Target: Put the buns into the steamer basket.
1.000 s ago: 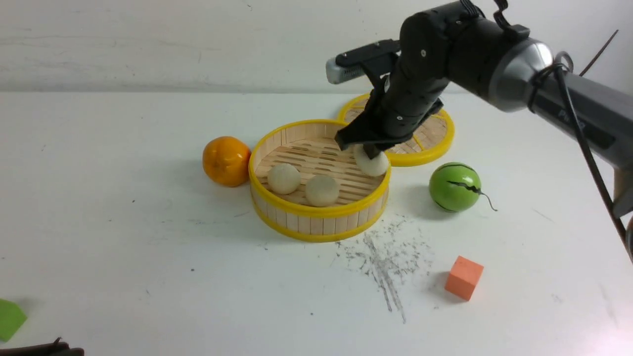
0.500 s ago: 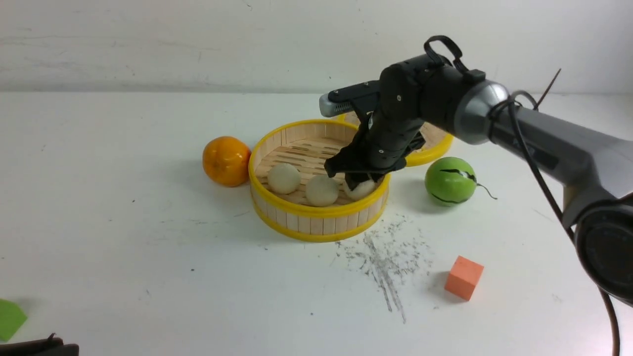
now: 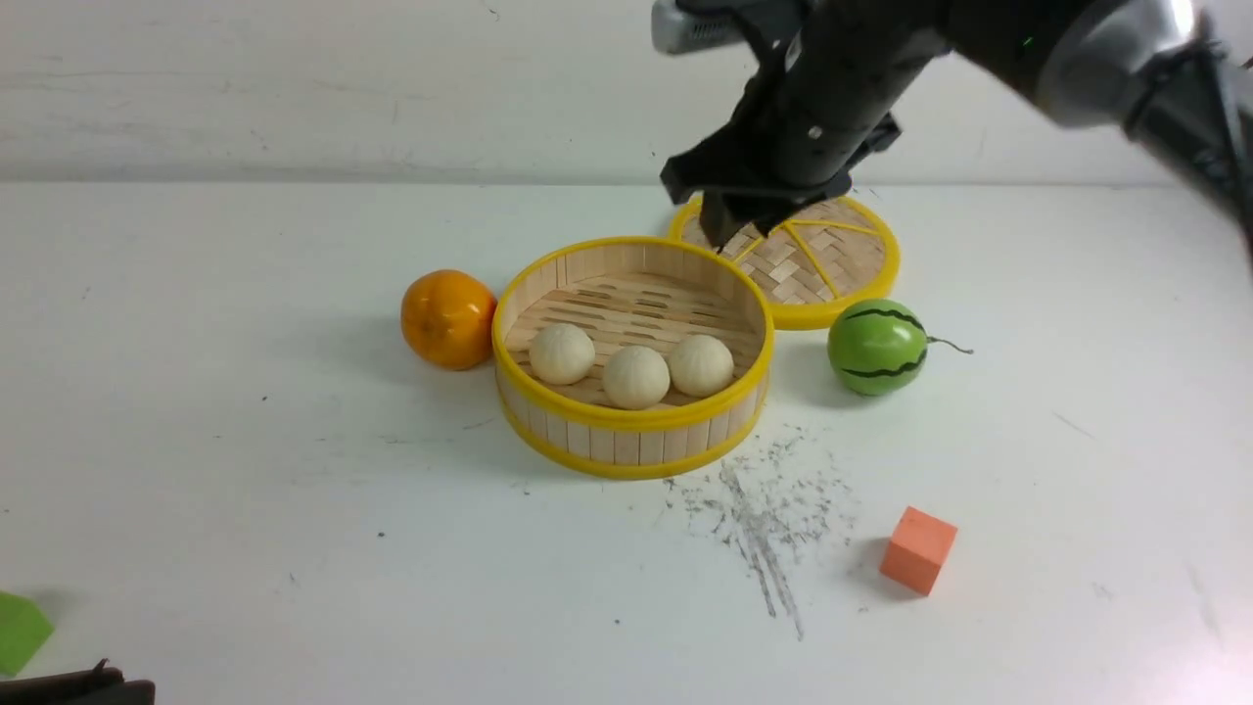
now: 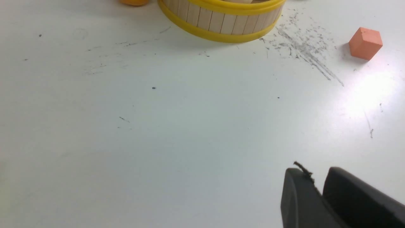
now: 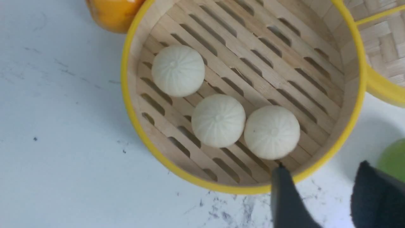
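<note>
Three cream-white buns (image 3: 561, 353) (image 3: 636, 377) (image 3: 701, 365) lie side by side on the slatted floor of the steamer basket (image 3: 626, 455) at the table's middle. They also show in the right wrist view (image 5: 178, 70) (image 5: 218, 120) (image 5: 271, 132), inside the yellow rim (image 5: 126, 95). My right gripper (image 3: 739, 230) hangs open and empty above the basket's far right edge; in its own view the gripper (image 5: 322, 167) has its fingers wide apart. My left gripper (image 4: 316, 172) is slightly open and empty, low near the table's front left, far from the basket (image 4: 221, 25).
An orange (image 3: 447, 318) touches the basket's left side. A flat woven lid (image 3: 832, 264) lies behind it on the right. A green striped watermelon ball (image 3: 876, 347) sits right of the basket. An orange cube (image 3: 917, 549) is front right, a green piece (image 3: 20, 632) front left.
My right gripper lowered the third bun into the basket, let it go, and rose open. The watermelon ball shifted a little to the left.
</note>
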You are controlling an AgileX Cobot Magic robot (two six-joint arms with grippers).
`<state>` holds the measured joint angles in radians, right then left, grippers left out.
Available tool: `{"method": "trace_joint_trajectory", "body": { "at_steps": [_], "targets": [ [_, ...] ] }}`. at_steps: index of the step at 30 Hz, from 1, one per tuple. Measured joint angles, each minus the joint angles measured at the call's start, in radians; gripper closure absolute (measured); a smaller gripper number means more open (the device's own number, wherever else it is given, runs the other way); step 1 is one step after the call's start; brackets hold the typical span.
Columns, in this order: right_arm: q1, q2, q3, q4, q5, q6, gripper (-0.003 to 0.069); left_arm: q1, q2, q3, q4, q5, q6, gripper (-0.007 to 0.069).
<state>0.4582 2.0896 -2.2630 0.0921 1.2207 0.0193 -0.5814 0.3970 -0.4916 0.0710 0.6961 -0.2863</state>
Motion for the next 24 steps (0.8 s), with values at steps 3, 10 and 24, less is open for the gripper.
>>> {"method": "trace_joint_trajectory", "body": {
  "at_steps": [3, 10, 24],
  "targets": [
    [0.0, -0.113, -0.006, 0.0, 0.031, -0.049, 0.0644, 0.0, 0.0, 0.0, 0.0, 0.0, 0.0, 0.0512],
    [0.0, -0.37, 0.083, 0.02, 0.036, -0.067, 0.0678, 0.0, 0.0, 0.0, 0.0, 0.0, 0.0, 0.0512],
    [0.0, -1.084, 0.919, 0.115, -0.213, -0.097, 0.0673, 0.0, 0.0, 0.0, 0.0, 0.0, 0.0, 0.0501]
  ]
}}
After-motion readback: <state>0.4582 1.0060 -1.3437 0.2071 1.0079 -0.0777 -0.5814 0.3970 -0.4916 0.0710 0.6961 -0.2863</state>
